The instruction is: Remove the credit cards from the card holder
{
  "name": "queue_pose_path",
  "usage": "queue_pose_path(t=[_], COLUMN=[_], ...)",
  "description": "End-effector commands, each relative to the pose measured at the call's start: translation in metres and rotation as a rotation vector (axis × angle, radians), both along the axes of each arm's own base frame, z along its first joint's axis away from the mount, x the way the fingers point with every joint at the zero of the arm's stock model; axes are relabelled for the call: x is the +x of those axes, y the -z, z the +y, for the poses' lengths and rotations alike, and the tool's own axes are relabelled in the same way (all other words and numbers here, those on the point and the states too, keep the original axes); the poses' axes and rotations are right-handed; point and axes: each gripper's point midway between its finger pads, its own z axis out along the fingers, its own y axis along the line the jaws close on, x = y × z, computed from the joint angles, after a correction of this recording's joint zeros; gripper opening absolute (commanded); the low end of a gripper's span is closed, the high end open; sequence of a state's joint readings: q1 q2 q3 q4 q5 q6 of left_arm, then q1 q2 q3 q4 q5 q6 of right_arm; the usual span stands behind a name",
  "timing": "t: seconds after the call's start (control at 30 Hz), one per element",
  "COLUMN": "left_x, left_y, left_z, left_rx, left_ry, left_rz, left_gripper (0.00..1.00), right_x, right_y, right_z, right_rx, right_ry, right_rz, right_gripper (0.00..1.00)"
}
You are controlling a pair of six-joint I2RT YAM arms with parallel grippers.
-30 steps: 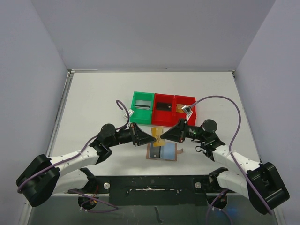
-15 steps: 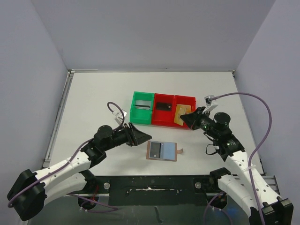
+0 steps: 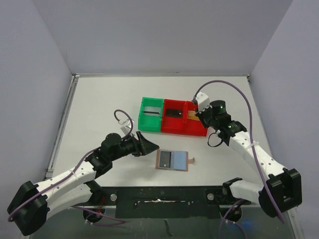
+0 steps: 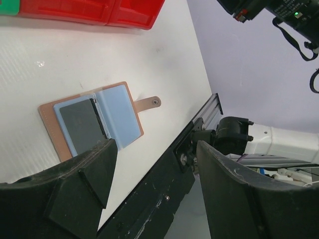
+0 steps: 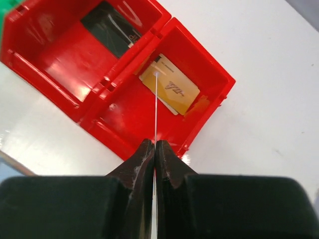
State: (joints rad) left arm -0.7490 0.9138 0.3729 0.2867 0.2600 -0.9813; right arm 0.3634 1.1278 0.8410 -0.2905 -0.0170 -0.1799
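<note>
The brown card holder [image 3: 172, 160] lies open on the table, its pale blue pockets up and its tab [image 4: 152, 103] pointing right. A dark credit card [image 4: 81, 124] sits in its left pocket. My left gripper [image 3: 149, 146] hangs open just left of the holder, with nothing between its fingers [image 4: 94, 169]. My right gripper [image 5: 154, 144] is shut on a credit card [image 5: 156, 109] that I see edge-on as a thin white line. It holds the card over the right red bin [image 5: 219, 74], where a gold credit card [image 5: 172, 89] lies.
Three bins stand in a row behind the holder: a green bin [image 3: 144, 119], a middle red bin [image 3: 167, 128] with a black card [image 3: 174, 112] in it, and the right red bin [image 3: 203, 130]. The table's near edge and black rail [image 4: 164, 189] run just below the holder.
My left gripper has opened and drawn back to the left of the holder. My right arm has carried its card away from the holder, back to over the right red bin.
</note>
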Motion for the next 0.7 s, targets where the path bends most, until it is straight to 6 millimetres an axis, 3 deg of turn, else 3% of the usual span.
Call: queue_pose_path(t=[0.0,0.17,0.27,0.67], left_x=[0.004,0.001,-0.001,0.001], left_y=[-0.026,-0.028,-0.027,-0.025], left_z=[0.002,0.007,0.010,0.008], left_rx=[-0.031,-0.039,-0.037,-0.019], left_ry=[-0.007,-0.010,-0.014,0.006], left_rz=[-0.072,-0.083,-0.084,-0.088], left_gripper=[0.64,0.64,0.64,0.64], right_x=[0.028,0.036,0.042,0.071], right_y=[-0.014,0.000,-0.002,0.015], right_z=[-0.010,-0.004,-0.003,-0.001], right_rx=[-0.263,-0.306,-0.284,-0.402], right_ry=[-0.152,-0.333,-0.398,-0.537], right_rz=[-0.093,-0.063,-0.075,-0.089], right_gripper=[0.00,0.00,0.00,0.00])
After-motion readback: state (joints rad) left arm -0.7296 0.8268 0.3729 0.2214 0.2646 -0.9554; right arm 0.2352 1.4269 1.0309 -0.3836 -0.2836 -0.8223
